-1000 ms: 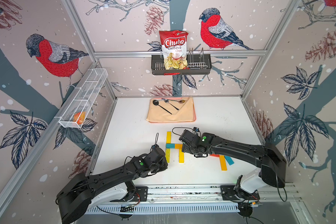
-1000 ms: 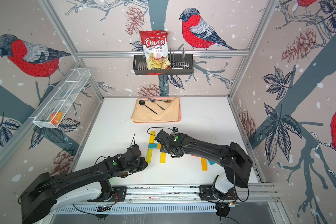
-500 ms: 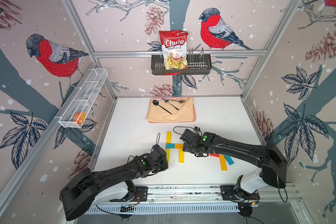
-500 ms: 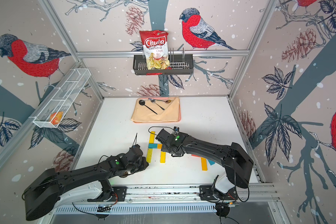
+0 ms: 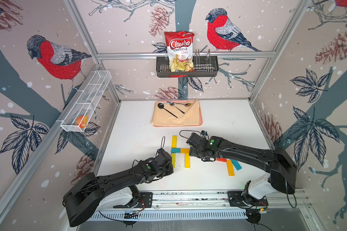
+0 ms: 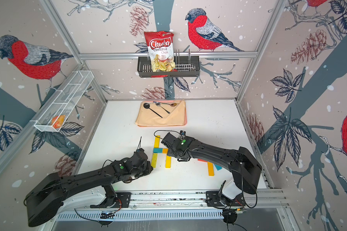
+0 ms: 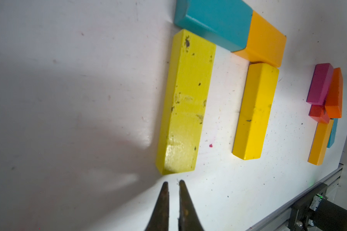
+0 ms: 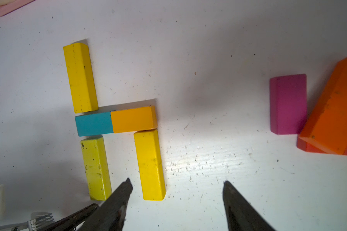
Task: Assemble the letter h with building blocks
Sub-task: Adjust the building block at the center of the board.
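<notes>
Surface: a white surface (image 5: 218,124), in the lower middle of both top views.
Letter place: near the centre of the frame in both top views, between the two black arms. All its blocks lie flat on the surface.
Long stroke: the upper yellow block (image 8: 80,78) and the lime-yellow block (image 7: 186,102) stand in one line. One end of the teal block (image 8: 94,124) sits between them.
Bar: the teal block and the amber block (image 8: 133,119) lie end to end and touch.
Short stroke: the lower yellow block (image 8: 149,164) begins at the amber block and runs parallel to the lime-yellow block, apart from it.
Spare blocks: right of the letter in a top view, partly under the right arm.
- The magenta block (image 8: 287,104) touches the orange block (image 8: 333,112).
- The orange block lies on top of the red block (image 8: 308,149).
- A long amber block (image 5: 230,168) and a second teal block (image 5: 236,165) lie side by side.
Left hand: the left hand (image 7: 173,183) is pressed together and pinches nothing. Its tips are just beside the near end of the lime-yellow block.
Right hand: the right hand (image 8: 177,181) is spread and empty. One fingertip (image 8: 126,186) shows between the lime-yellow and lower yellow blocks. It is held well above the surface.
Far side: a peach cloth (image 5: 168,120) with spoons (image 5: 160,105), in the upper middle of the surface.
</notes>
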Controlling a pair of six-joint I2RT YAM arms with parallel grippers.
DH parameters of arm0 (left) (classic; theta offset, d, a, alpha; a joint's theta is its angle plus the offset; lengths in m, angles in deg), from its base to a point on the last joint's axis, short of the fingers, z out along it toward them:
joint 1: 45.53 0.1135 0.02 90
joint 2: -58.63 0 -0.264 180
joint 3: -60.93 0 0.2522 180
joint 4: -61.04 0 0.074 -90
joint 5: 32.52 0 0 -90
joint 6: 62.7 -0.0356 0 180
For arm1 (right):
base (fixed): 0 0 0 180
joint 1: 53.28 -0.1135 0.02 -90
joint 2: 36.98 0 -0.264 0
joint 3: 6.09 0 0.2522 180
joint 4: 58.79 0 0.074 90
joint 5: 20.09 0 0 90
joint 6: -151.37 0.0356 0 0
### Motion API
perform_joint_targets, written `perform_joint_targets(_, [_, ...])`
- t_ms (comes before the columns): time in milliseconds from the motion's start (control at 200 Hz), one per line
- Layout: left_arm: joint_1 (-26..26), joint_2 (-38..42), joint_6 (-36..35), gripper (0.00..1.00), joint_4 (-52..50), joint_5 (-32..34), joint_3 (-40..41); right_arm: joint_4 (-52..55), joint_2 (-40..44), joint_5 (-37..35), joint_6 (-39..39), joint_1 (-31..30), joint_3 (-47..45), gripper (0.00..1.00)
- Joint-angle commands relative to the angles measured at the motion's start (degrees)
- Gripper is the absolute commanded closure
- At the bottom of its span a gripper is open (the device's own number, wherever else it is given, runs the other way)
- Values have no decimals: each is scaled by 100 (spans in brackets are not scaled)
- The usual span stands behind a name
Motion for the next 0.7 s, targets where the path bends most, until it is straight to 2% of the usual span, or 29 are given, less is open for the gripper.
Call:
perform_joint_targets(0, [18,-19,-72,88,116,4,-28,27,31,-34,-81,10,-25,27])
perform_joint_targets(695, [100,-83,-108,87,212,39,-29,13,11,-17,-103,29,-36,28])
